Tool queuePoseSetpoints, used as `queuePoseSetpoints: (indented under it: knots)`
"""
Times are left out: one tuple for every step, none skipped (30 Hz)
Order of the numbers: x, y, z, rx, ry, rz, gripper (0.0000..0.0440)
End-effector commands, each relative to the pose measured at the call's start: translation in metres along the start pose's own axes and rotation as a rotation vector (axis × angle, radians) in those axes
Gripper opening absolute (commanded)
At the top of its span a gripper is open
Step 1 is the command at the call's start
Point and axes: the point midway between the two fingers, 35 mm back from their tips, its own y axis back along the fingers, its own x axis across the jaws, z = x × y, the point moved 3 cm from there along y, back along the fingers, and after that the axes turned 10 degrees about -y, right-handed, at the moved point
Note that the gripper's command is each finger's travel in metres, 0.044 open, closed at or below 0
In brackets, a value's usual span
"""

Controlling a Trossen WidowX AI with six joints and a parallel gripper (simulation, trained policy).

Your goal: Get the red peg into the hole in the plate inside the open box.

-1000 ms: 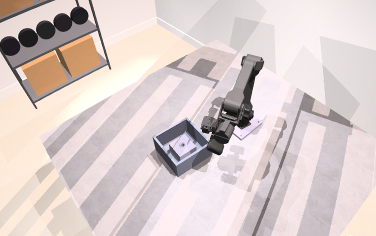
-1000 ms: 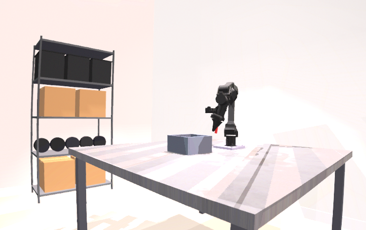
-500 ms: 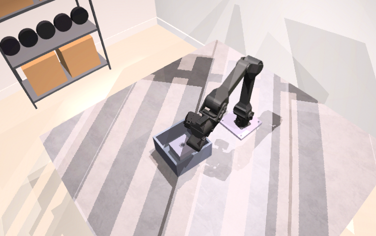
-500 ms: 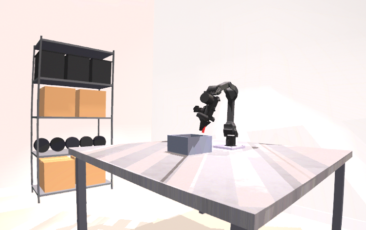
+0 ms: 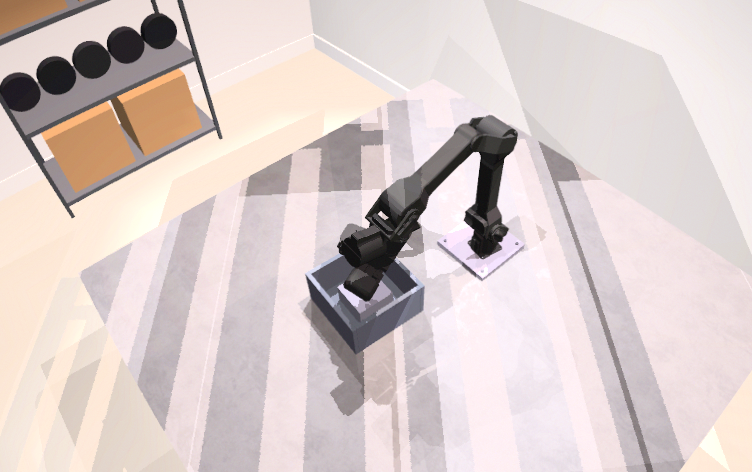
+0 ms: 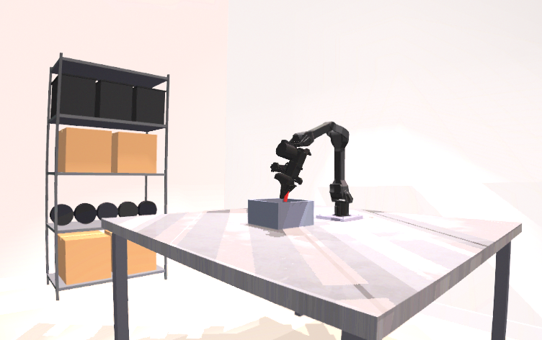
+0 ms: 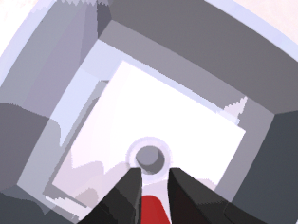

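Observation:
My gripper [image 5: 362, 288] [image 6: 284, 196] [image 7: 154, 177] is shut on the red peg [image 6: 286, 197] [image 7: 153, 211]. It is tilted, with its fingertips above the open blue-grey box [image 5: 331, 310] [image 6: 262, 214] [image 7: 190, 43]. In the exterior view the peg's lower part reaches the rim level of the box, and its tip is hidden behind the wall. The pale plate [image 5: 361, 308] [image 7: 180, 109] lies at the bottom of the box. Its round hole [image 7: 150, 158] shows in the wrist view just beyond the fingertips and the peg. In the top view the gripper hides the hole and the peg.
The box walls surround the plate. The arm's base plate [image 5: 455, 249] [image 6: 323, 217] is on the table [image 5: 238, 398] [image 6: 205, 248] behind and to the right of the box. A shelf rack [image 5: 56, 111] [image 6: 108, 173] with boxes and black discs stands beyond the table at the left.

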Motion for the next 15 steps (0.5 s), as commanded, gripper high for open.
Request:
queuePoseSetpoints:
  knots:
    - [0.000,-0.014,0.007,0.022,0.036,-0.010,0.0005]
    - [0.000,-0.017,0.008,0.028,0.045,-0.011,0.0005]
    - [0.000,-0.020,0.009,0.034,0.054,-0.012,0.0004]
    - [0.000,-0.023,0.010,0.040,0.063,-0.013,0.0003]
    - [0.000,-0.026,0.011,0.046,0.072,-0.013,0.0002]
    - [0.000,-0.029,0.011,0.052,0.082,-0.014,0.0001]
    - [0.000,-0.033,0.011,0.059,0.091,-0.014,0.0000]
    - [-0.001,-0.036,0.011,0.066,0.101,-0.014,0.0000]
    - [-0.001,-0.039,0.011,0.073,0.111,-0.014,0.0000]
    - [-0.001,-0.042,0.010,0.081,0.121,-0.015,0.0000]
    - [-0.002,-0.044,0.010,0.089,0.131,-0.016,0.0001]
    - [-0.002,-0.047,0.009,0.097,0.142,-0.017,0.0007]
    - [-0.002,-0.050,0.008,0.105,0.151,-0.018,0.0019]
    - [-0.003,-0.053,0.007,0.114,0.160,-0.020,0.0037]
    - [-0.003,-0.055,0.007,0.122,0.167,-0.022,0.0061]
